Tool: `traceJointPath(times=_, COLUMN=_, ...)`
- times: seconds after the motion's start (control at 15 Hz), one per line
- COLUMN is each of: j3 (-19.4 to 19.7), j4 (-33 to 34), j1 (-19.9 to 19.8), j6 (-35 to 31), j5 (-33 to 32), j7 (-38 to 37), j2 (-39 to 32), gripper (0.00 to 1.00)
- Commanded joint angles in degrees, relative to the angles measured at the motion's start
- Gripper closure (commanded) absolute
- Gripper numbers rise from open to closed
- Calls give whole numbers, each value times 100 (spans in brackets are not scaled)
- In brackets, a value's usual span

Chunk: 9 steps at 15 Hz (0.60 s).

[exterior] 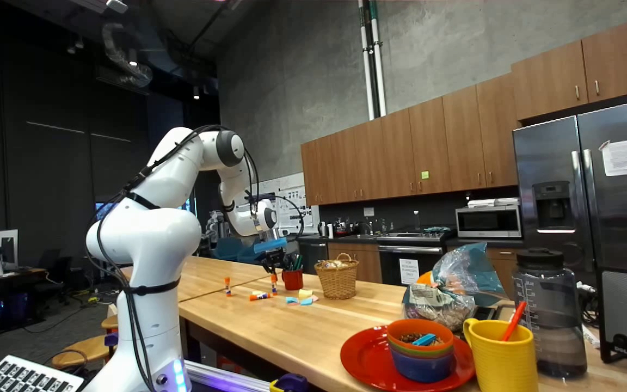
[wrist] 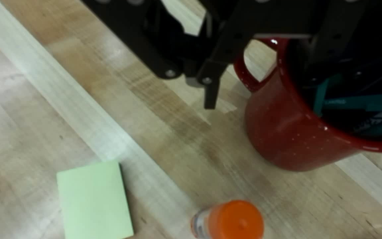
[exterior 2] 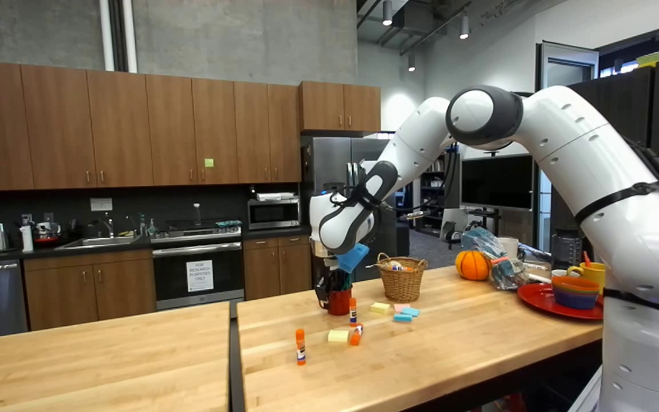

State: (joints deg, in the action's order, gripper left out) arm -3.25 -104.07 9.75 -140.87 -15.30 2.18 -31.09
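- Two-fingered black gripper (exterior: 271, 267): low over a light wooden desk (exterior 2: 449, 343); jaws released, parted partway; one finger (wrist: 211, 96) outside a glossy red round mug (wrist: 284, 122) and clear of its side, the second lost in the dark over the mug's mouth.
- The mug: upright, just under the gripper; loop handle (wrist: 249, 80) beside the visible finger in the wrist view.
- Slim teal pens (wrist: 350, 102): inside the mug, under the gripper.
- Orange-capped cylindrical glue stick (wrist: 239, 220): standing, below the gripper in the wrist view.
- Second orange glue stick (exterior 2: 356, 335): lying, lower right of the gripper in an exterior view.
- Pale yellow-green rectangular sticky-note pad (wrist: 95, 199): flat, lower left of the gripper in the wrist view.
- Tan woven wicker basket (exterior 2: 403, 284): right of the gripper in both exterior views.
- Round red plate (exterior: 358, 356) bearing stacked multicoloured bowls (exterior: 421, 362): well apart from the gripper.
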Motion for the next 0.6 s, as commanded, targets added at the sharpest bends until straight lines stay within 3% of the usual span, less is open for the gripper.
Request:
traceJointPath(times=0.0, j3=-66, j4=65, j1=41, j6=31, j5=233, j7=-156, j2=9, gripper=88)
traceJointPath(times=0.13, j3=-140, j4=111, j1=59, j6=54, j5=385, j7=-155, j2=-3, gripper=99)
traceJointPath(times=0.53, j3=-487, j4=101, j1=21, j6=-106, j5=1071, j7=-94, j2=-34, gripper=98)
